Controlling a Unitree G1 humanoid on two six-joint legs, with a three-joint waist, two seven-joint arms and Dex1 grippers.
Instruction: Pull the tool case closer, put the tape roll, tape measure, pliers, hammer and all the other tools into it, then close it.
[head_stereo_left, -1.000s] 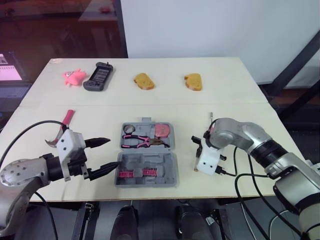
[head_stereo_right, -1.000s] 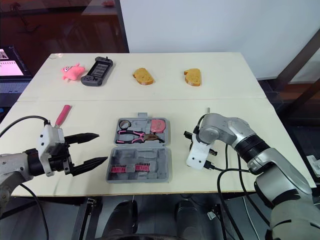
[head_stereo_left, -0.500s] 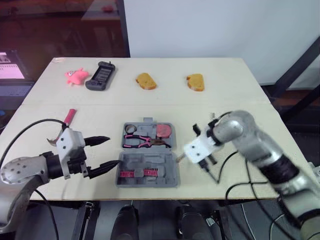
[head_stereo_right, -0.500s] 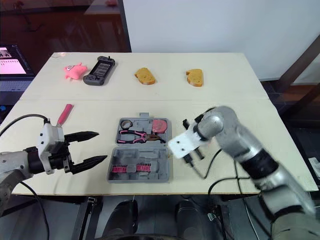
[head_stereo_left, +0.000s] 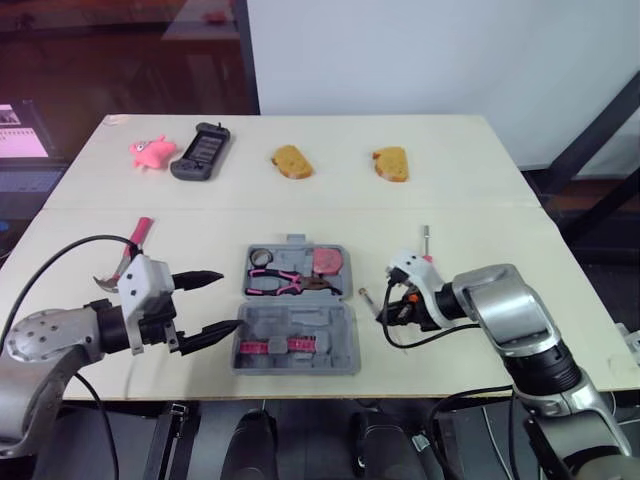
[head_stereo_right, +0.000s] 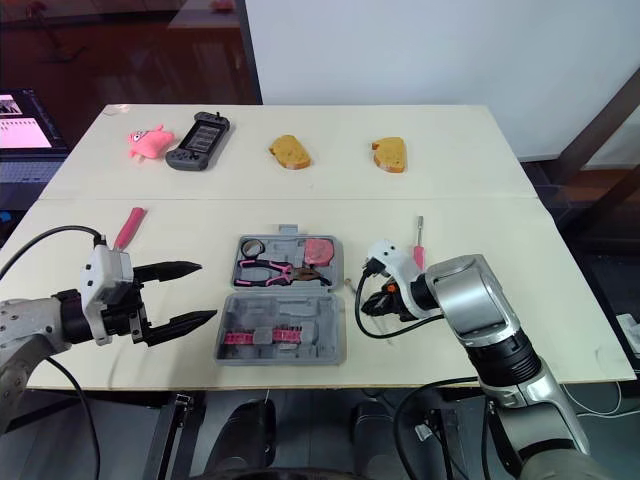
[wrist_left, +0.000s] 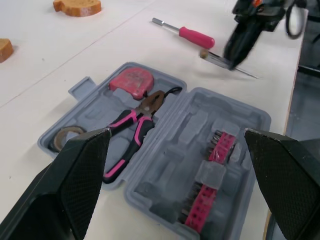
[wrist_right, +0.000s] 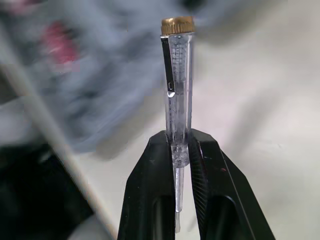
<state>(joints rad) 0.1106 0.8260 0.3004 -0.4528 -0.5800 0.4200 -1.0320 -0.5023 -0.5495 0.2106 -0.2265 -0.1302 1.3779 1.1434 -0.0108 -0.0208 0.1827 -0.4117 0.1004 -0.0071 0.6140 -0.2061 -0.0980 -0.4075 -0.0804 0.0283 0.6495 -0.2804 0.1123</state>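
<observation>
Beside the case's right edge: my right gripper is pinched tight on the clear tester screwdriver.
Left gripper: spread wide, holding nothing, just left of the tool case.
Tool case: lies open; pliers, tape measure and tape roll sit inside.
Left out: hammer, pink screwdriver.
Risk: I grip the tester low on its body, so it may pivot, slip, or land across a slot and block the lid.

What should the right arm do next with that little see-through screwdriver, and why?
Probably carry it across and lay it in a free slot of the open case: the right gripper is shut on the clear screwdriver, just beside the case.
</observation>
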